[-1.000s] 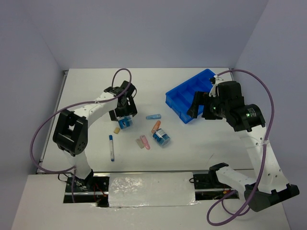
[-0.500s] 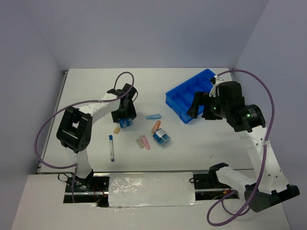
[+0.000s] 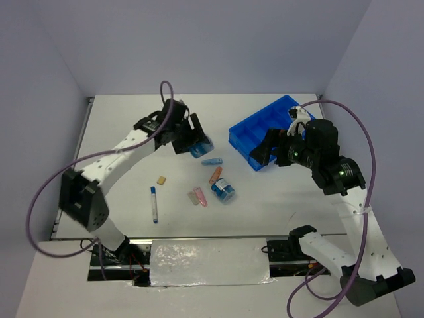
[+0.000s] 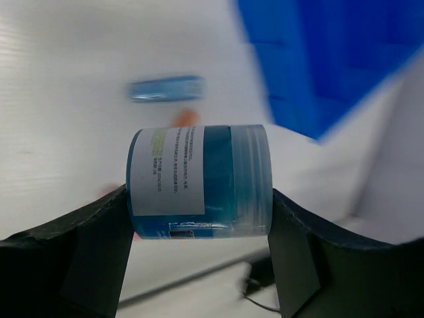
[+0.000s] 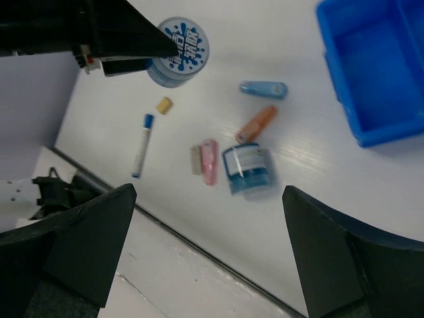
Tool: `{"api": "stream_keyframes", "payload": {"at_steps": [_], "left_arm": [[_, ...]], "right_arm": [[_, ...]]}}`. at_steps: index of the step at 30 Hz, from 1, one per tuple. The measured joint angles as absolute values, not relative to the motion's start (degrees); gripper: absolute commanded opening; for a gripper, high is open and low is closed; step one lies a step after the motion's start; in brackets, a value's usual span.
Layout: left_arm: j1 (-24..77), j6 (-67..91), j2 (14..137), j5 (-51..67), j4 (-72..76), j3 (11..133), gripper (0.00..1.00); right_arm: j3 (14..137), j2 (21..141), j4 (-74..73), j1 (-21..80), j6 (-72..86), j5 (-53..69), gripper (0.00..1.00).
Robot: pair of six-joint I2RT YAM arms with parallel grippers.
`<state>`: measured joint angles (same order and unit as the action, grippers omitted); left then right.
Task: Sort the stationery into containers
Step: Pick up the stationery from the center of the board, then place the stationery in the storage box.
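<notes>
White, matte table [image 3: 132, 119] under plain pale walls carries the job. The left gripper [image 3: 196, 144] is closed partway on a blue box [image 4: 199, 180], a short clear-plastic drum with a paper label and a ribbed lid, held clear of the surface. The fingers seem to press on its two flat ends. It is probably light and stiff, but the smooth plastic could slip, so flat-end contact looks safer than the curved wall. Just below and ahead of that hand lie a blue slim piece [image 3: 212, 161] and an orange one [image 3: 215, 175]. A second box [image 3: 224, 191] lies on its side beyond them, with pink [image 3: 201, 197] and grey [image 3: 193, 197] pieces. Back toward its arm are a tan eraser [image 3: 161, 179] and a pen [image 3: 154, 203]. Farther ahead stands the hard blue tray [image 3: 242, 147]. There the right gripper [image 3: 270, 154] hovers, spread wide and holding nothing.
</notes>
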<state>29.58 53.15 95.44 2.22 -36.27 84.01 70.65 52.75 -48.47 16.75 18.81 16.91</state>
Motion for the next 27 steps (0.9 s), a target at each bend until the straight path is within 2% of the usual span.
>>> {"api": "stream_keyframes", "payload": {"at_steps": [4, 7, 17, 27], "left_arm": [[30.96, 63.02, 80.49, 10.17, -22.98, 77.3, 0.0], [31.09, 68.99, 74.67, 14.66, -15.2, 73.69, 0.0], [31.27, 73.28, 78.59, 25.5, -8.97, 71.42, 0.0], [31.33, 69.21, 81.58, 32.03, -12.8, 79.64, 0.0]], "right_arm": [[64.62, 49.71, -36.67, 17.21, 22.06, 25.06, 1.0], [63.99, 51.22, -30.98, 18.52, 22.72, 28.29, 1.0], [67.85, 61.3, -27.66, 22.5, 18.87, 34.54, 1.0], [73.38, 64.05, -29.41, 25.39, 7.62, 34.65, 1.0]]}}
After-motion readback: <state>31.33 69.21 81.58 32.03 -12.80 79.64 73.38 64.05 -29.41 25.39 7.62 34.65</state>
